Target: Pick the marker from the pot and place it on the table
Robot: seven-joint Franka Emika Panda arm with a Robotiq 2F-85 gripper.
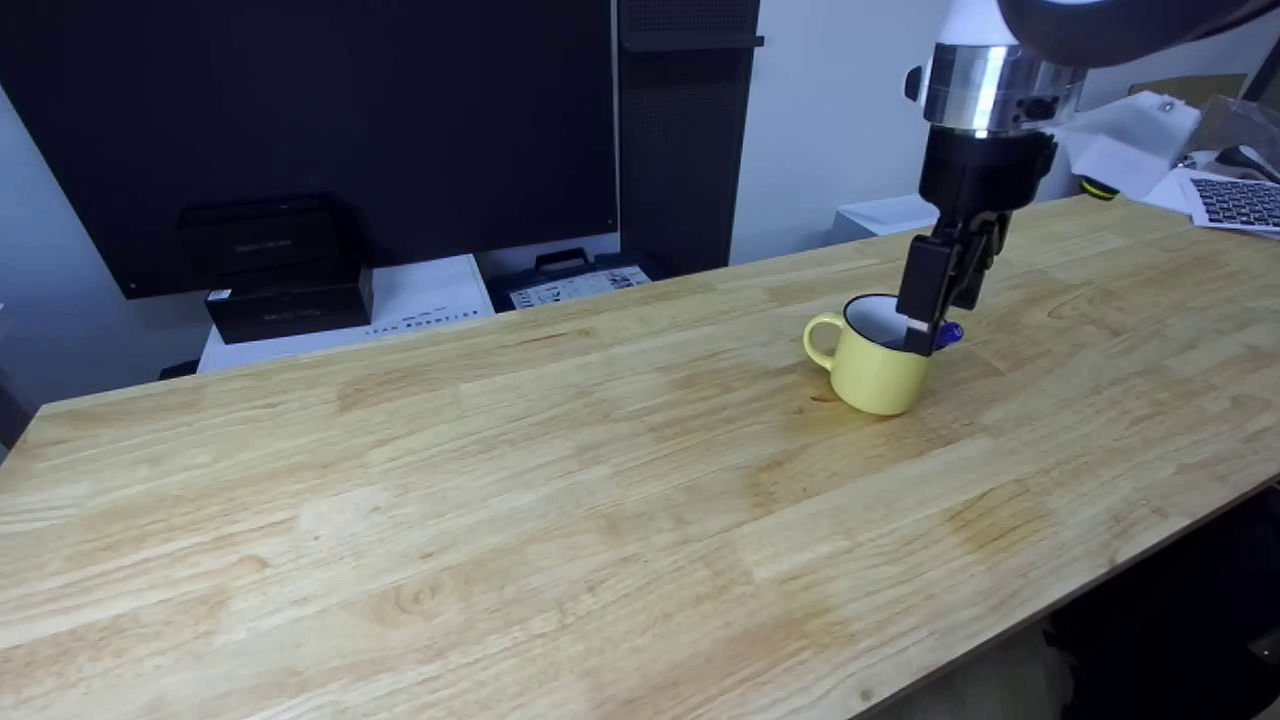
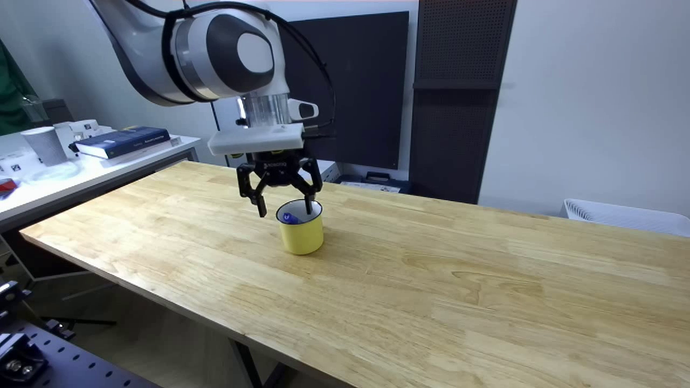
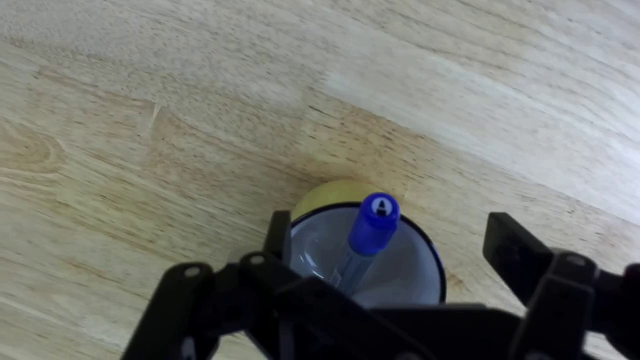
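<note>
The pale-yellow mug stands upright on the wood-grain table (image 1: 400, 520); it shows in both exterior views (image 1: 880, 378) (image 2: 303, 238) and in the wrist view (image 3: 325, 194). The blue marker (image 3: 372, 232) leans inside the mug with its capped end up at the rim; its lower end is hidden. Its blue cap also shows in both exterior views (image 1: 950, 334) (image 2: 291, 218). My gripper (image 2: 285, 211) points down over the mug, wide open and empty. In the wrist view the marker lies between the spread fingers (image 3: 389, 232), nearer the left one, with gaps on both sides.
The mug's handle (image 1: 815, 342) sticks out at its side in an exterior view. A laptop (image 1: 1238, 203) lies at the table's far right end there. A white side table with a blue book (image 2: 126, 141) and a white basket (image 2: 625, 215) stand beyond the table edges.
</note>
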